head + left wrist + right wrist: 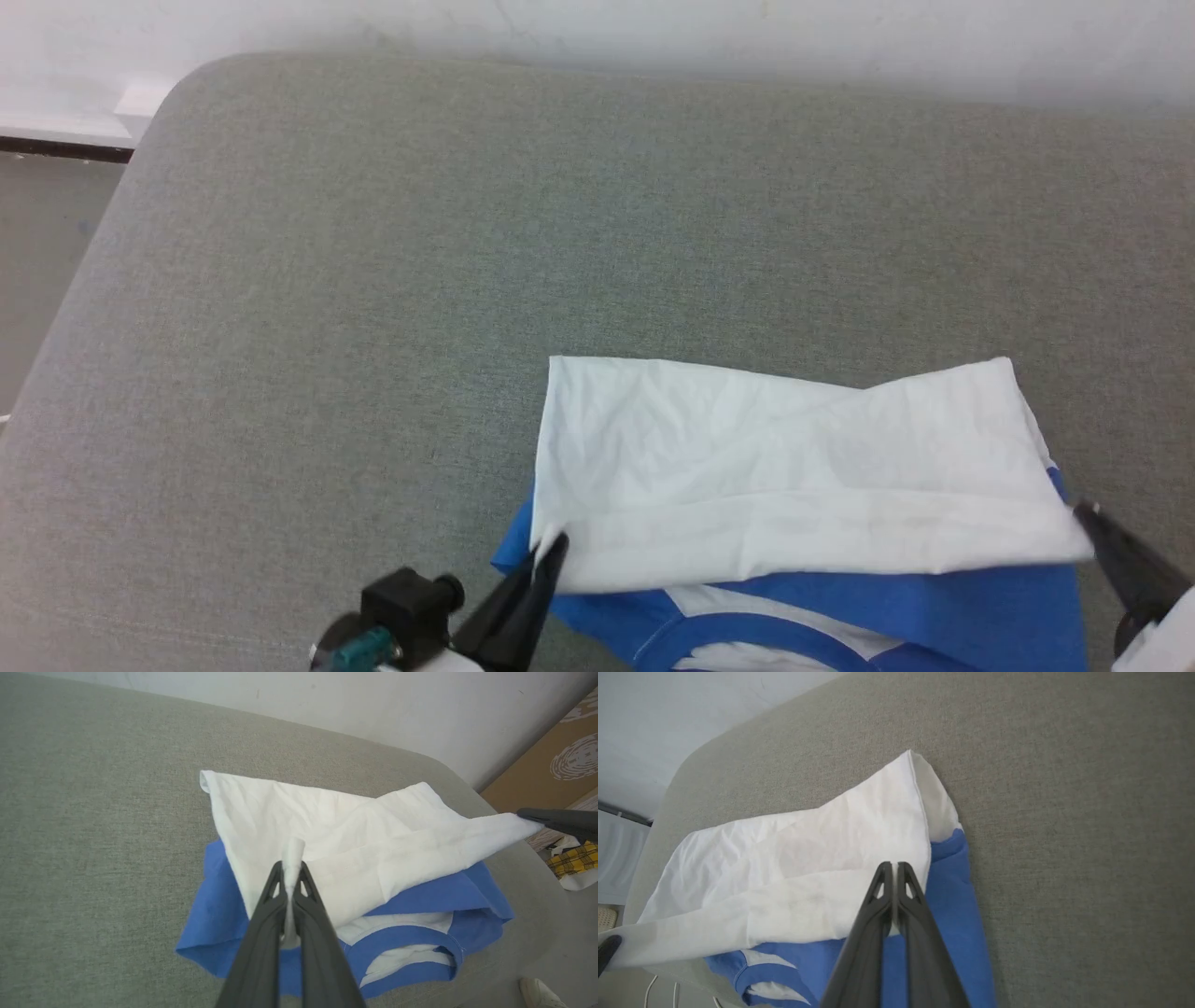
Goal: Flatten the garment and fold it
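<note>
The grey fabric-covered bench [373, 280] is carrying the garment [794, 457] at its near right. Its white body is doubling over the blue shoulders and neckband, which are lying nearest the robot. The left gripper [546, 551] and right gripper [1083, 511] are each pinching shut on a corner of the white edge, holding it stretched crosswise between them. Laying it down probably means drawing both evenly toward the neckband.

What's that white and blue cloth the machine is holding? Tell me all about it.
A soft, creased T-shirt, white body with blue sleeves and neckband, lies on the grey fabric surface. Its white half is folded over the blue top. The left pincer and right pincer each pinch a corner of that fold.
</note>
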You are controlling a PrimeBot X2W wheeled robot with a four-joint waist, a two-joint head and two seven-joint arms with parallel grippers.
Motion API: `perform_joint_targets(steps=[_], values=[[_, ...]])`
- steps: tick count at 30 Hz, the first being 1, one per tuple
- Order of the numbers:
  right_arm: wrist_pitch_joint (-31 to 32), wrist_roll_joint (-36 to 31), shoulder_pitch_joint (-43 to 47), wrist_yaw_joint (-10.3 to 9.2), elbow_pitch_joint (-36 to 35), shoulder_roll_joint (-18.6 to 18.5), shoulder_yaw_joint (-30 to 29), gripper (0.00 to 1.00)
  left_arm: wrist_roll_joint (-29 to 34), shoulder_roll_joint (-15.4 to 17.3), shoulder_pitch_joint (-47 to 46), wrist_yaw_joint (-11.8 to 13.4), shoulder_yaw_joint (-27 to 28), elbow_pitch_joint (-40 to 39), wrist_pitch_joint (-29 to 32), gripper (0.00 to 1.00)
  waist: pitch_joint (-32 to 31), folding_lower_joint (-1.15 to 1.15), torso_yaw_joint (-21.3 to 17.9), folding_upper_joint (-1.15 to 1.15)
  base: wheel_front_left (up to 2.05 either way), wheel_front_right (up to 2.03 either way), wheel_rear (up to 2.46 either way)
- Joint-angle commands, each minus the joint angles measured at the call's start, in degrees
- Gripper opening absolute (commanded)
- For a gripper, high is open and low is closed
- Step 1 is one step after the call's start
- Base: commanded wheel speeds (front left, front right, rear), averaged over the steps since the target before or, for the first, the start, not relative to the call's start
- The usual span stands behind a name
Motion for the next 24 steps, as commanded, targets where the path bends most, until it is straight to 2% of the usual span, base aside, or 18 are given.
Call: perform_joint_targets(steps=[1, 6, 13, 14, 15, 16, 24], values=[[-0.35, 0.05, 0.9, -0.04, 0.33, 0.15, 0.15, 0.0, -0.08, -0.54, 0.65, -0.16, 0.03, 0.65, -0.78, 0.0, 0.06, 0.0, 0.04, 0.0, 0.0, 0.0, 0.0], [-0.41, 0.51, 5.87, -0.04, 2.1, 0.53, 0.82, 0.0, -1.43, -1.66, 2.8, -0.14, 0.36, 6.25, -3.98, 0.0, -0.48, 0.0, -0.15, 0.0, 0.0, 0.0, 0.0], [-0.76, -0.5, 9.62, -0.04, 4.3, 0.62, 2.21, 0.0, -2.92, -0.75, 5.59, 0.04, 1.37, 10.6, -5.29, 0.0, -2.41, 0.0, -0.73, 0.0, 0.0, 0.0, 0.0], [-0.63, -0.61, 9.95, -0.04, 4.59, 0.64, 2.4, 0.15, -3.14, -0.68, 5.84, 0.08, 1.49, 10.82, -5.29, 0.11, -2.67, 0.0, -0.83, 0.0, 0.0, 0.0, 0.0], [-0.54, -0.75, 10.19, -0.04, 4.7, 0.63, 2.71, 0.47, -3.32, -0.64, 6.05, 0.29, 1.77, 10.92, -5.53, 0.91, -2.99, 0.0, -0.96, 0.0, 0.0, 0.0, 0.0], [-0.61, -0.85, 10.35, -0.04, 4.67, 0.63, 2.93, 1.0, -3.53, -0.68, 6.16, 0.47, 2.05, 10.86, -5.74, 1.0, -3.22, 0.0, -1.1, 0.0, 0.0, 0.0, 0.0], [-0.44, 1.21, 10.55, -0.04, 1.57, 0.81, 2.34, 1.0, -5.31, -1.29, 7.16, 1.73, 4.74, 4.75, -8.96, 1.0, -4.23, 0.0, -1.87, 0.0, 0.0, 0.0, 0.0]])
